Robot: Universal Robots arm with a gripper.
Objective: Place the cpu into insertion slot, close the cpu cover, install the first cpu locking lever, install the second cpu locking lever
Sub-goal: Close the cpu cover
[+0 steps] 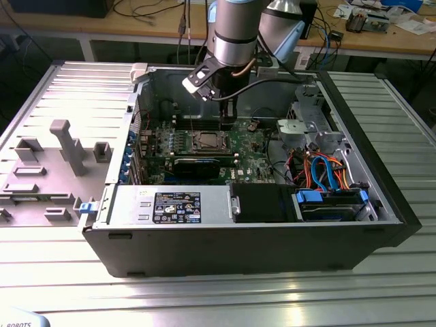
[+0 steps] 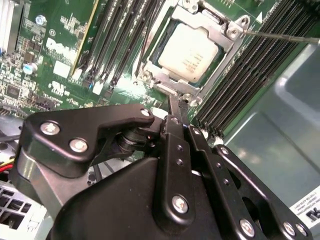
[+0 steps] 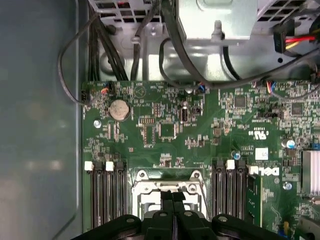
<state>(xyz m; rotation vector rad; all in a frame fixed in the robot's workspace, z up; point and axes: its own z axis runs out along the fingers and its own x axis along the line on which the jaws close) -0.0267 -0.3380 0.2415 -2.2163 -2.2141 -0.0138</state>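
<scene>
Since the pincer [image 2: 176,104] has its fingers pressed together with nothing visible between them, tip just beside the socket's near edge, any sideways push would, I judge, rest on a very thin contact. Cpu [image 2: 187,52] sits in the insertion slot [image 1: 206,141], silvery top up, with the cpu cover [image 2: 227,42] lying flat around it. One locking lever [image 2: 280,36], a thin wire rod, runs free across the memory slots [image 2: 235,85] in the second wrist view. It looks unlatched, cannot tell for sure.

Risks as I judge them:
- Tip slips off a springy lever and it snaps back.
- Tip drags over the cover or cpu top and scratches it.
- Cover lifts if a lever isn't hooked, and the cpu shifts on its pins.

Tight spot. Memory slots flank the socket on both sides, close to the fingers. Black cables [image 3: 167,45] hang over the green motherboard [image 3: 165,130] beyond the socket, with a coin cell [image 3: 119,109] near them. In the exterior view a long black card [image 1: 197,165] lies just beside the socket and a drive cage [image 1: 306,126] sits to the exterior view's right. All of it is inside the open computer case [image 1: 238,238] on the slatted metal desk [image 1: 218,293].
</scene>
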